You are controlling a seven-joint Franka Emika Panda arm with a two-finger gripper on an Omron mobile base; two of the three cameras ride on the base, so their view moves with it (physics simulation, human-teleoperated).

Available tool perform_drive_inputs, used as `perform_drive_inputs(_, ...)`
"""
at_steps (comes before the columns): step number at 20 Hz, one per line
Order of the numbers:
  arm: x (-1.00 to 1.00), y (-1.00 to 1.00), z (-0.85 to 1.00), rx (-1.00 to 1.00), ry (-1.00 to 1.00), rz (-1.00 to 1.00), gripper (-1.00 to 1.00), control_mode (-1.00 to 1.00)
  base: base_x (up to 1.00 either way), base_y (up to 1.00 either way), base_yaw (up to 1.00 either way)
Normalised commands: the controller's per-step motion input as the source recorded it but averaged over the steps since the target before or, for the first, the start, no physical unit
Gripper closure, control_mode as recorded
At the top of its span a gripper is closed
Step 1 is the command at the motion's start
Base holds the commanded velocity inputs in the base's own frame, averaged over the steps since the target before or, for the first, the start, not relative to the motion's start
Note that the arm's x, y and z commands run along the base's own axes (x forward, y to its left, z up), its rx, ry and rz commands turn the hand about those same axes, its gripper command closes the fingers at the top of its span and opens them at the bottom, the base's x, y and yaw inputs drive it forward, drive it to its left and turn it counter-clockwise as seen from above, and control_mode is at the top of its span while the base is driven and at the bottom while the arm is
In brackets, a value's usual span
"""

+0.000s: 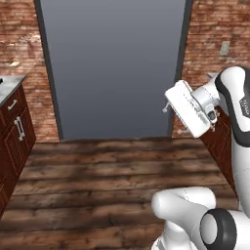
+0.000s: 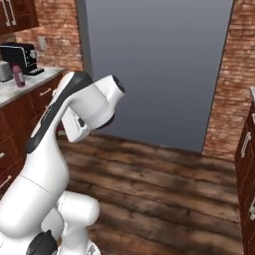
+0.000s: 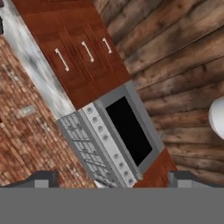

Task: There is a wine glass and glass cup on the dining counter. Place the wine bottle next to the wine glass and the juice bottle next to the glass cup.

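Observation:
The juice bottle (image 2: 18, 75), pink-purple with a dark cap, stands upright on the marble worktop (image 2: 30, 84) at the far left of the right base view, next to a black coffee machine (image 2: 21, 56). My gripper (image 3: 113, 179) is open, its two dark fingertips (image 3: 41, 179) wide apart with nothing between them. It is raised high and far from the bottle, looking down at a stove. My white hand (image 1: 188, 108) hangs in front of the grey doorway. The wine bottle, wine glass, glass cup and dining counter are out of view.
A steel stove with a black oven door (image 3: 127, 131) sits between reddish-brown drawer cabinets (image 3: 78, 48) against a brick wall. A wide grey doorway (image 1: 112, 68) lies ahead across plank flooring (image 1: 97, 185). Cabinets flank both sides (image 1: 14, 132) (image 2: 246, 159).

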Motion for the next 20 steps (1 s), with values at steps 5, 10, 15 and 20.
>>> perform_drive_inputs(5,0.00,0.00,0.00,0.00,0.00,0.00,-1.00,1.00,0.80,0.00,0.57)
perform_drive_inputs(10,0.00,0.00,0.00,0.00,0.00,0.00,-1.00,1.00,0.43,0.00,0.58)
perform_drive_inputs(15,0.00,0.00,0.00,0.00,0.00,0.00,-1.00,1.00,0.28,0.00,0.56)
perform_drive_inputs(20,0.00,0.00,0.00,0.00,0.00,0.00,-1.00,1.00,0.28,-0.31,0.47)
